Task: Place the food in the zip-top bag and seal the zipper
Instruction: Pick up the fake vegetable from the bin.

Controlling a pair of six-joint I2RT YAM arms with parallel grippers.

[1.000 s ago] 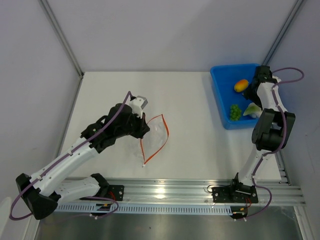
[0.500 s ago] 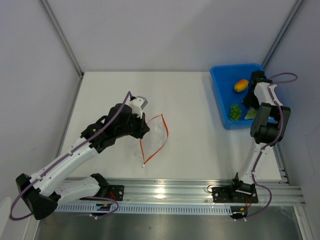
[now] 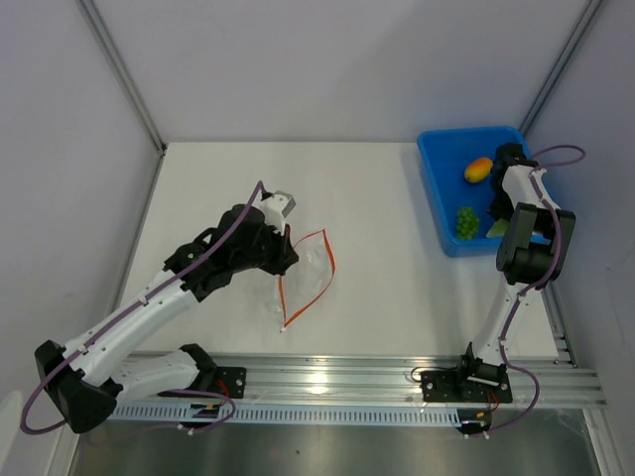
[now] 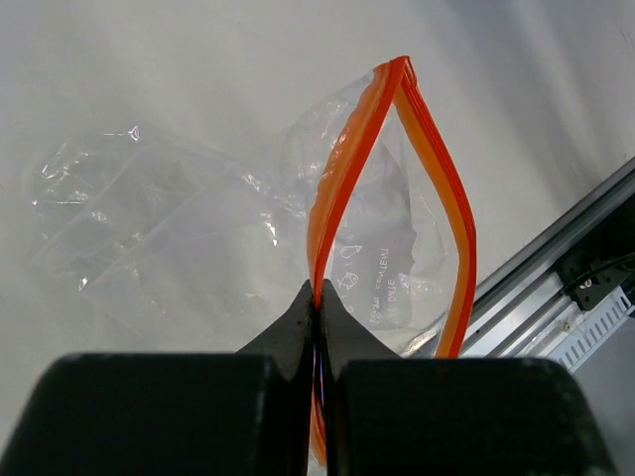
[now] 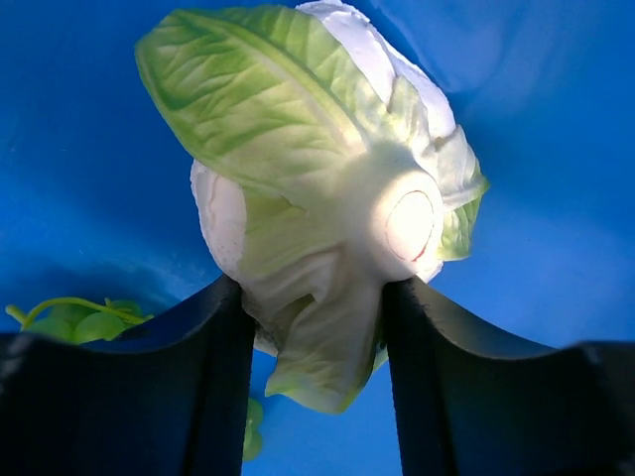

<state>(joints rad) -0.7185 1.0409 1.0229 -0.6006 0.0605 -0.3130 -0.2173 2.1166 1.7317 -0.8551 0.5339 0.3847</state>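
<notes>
The clear zip-top bag (image 3: 306,270) hangs from my left gripper with its mouth held open as a loop. My left gripper (image 3: 282,238) is shut on one side of the orange-red zipper (image 4: 347,164); its tips (image 4: 318,293) pinch the strip, and the other side (image 4: 451,198) bows away. My right gripper (image 3: 502,212) is down in the blue tray (image 3: 437,159), its fingers closed against both sides of the white cauliflower (image 5: 317,198) with pale green leaves. The orange-yellow fruit (image 3: 478,170) and the bumpy green cluster (image 3: 463,220) lie in the tray; the cluster also shows in the right wrist view (image 5: 69,319).
The tray sits at the table's back right corner, its wall around my right gripper. An aluminium rail (image 3: 347,382) runs along the near edge. Grey walls close the back and sides.
My right gripper has come down over the cauliflower in the tray, hiding most of it in the top view. My left arm has shifted slightly, still holding the zipper.
</notes>
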